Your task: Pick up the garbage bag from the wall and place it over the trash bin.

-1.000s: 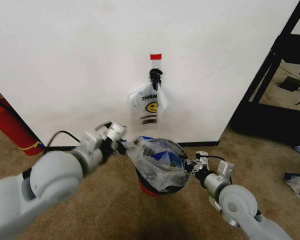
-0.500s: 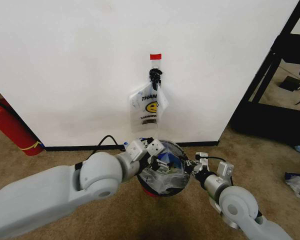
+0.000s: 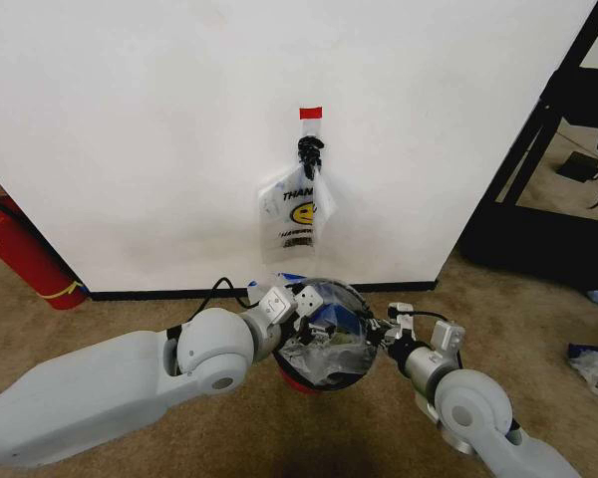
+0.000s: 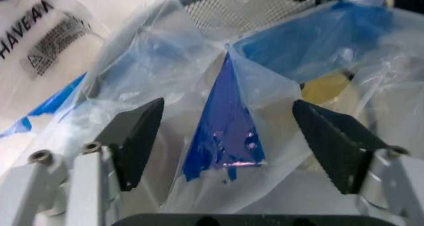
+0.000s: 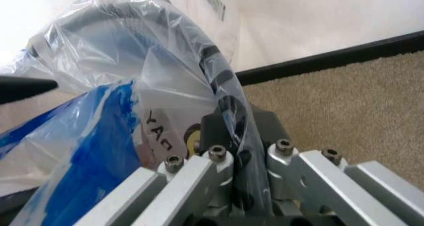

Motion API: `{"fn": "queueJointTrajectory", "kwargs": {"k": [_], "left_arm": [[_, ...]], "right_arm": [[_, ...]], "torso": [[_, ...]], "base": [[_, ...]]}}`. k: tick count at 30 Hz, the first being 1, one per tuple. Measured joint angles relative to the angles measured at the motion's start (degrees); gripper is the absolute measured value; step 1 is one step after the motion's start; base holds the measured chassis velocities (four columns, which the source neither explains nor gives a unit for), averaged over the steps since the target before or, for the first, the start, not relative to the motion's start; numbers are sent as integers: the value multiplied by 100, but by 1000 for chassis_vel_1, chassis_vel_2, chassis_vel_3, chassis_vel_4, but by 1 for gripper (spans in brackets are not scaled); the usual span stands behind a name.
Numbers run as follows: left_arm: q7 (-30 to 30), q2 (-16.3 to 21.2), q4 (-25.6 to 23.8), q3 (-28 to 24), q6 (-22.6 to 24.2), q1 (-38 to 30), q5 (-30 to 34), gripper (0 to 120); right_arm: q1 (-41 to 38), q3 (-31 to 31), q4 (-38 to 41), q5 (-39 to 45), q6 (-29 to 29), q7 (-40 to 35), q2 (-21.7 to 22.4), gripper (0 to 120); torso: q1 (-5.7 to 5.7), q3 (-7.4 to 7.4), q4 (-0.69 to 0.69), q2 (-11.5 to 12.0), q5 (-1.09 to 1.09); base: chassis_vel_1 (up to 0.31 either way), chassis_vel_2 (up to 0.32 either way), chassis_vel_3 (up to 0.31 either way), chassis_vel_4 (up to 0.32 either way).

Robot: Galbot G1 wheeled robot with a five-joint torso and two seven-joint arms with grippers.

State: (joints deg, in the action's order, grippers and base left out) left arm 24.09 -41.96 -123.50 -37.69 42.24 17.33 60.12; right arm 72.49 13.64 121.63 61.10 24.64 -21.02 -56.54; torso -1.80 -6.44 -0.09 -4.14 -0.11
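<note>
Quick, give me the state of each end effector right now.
Left end effector: open, fingers either side of the garbage bag over the trash bin.
Right end effector: shut on the garbage bag's edge.

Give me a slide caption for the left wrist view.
Open left pincer poised over the blue-patched garbage bag draped in the trash bin.

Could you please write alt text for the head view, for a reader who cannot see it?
The garbage bag lies crumpled over the black mesh trash bin on the carpet by the wall, with the left gripper open at its left side and the right gripper shut on its right edge. A flat smiley bag hangs on a hook above.
</note>
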Motion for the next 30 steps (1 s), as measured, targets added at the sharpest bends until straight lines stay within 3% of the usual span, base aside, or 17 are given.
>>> {"fn": "queueJointTrajectory", "kwargs": {"k": [4,6,8,10,11,14,18,21,30], "left_arm": [[-11,19,16,3,-2,87,5,56],[-11,19,16,4,-2,89,5,56],[-12,34,14,20,-4,127,13,45],[-12,39,12,23,-4,133,15,43],[-14,67,-11,50,-5,165,23,31],[-16,88,-50,124,-6,219,31,25],[-89,162,-141,286,-8,351,38,7],[-119,182,-162,336,-8,406,23,0],[-177,484,-682,823,-62,915,37,0]], "right_arm": [[-19,0,-13,0,1,-4,5,0],[-19,0,-13,0,1,-4,5,0],[-35,-15,-25,2,2,-9,0,0],[-37,-17,-26,3,1,-9,-2,0],[-45,-23,-29,4,2,-13,-9,0],[-47,-26,-38,5,1,-17,-11,0],[-61,-29,-66,21,1,-46,-28,0],[-64,-32,-70,35,0,-64,-46,0],[-21,75,-101,163,-28,-228,-163,0]], "torso": [[0,0,0,0,0],[0,0,0,0,0],[0,0,0,0,0],[0,0,0,0,0],[0,0,1,0,0],[0,0,0,0,0],[0,0,0,0,0],[0,0,0,0,0],[0,0,-1,0,-1]], "base": [[0,0,0,0],[0,0,0,0],[0,0,0,0],[0,0,0,0],[0,0,0,0],[0,0,0,0],[0,0,0,0],[0,0,0,0],[0,0,0,0]]}}
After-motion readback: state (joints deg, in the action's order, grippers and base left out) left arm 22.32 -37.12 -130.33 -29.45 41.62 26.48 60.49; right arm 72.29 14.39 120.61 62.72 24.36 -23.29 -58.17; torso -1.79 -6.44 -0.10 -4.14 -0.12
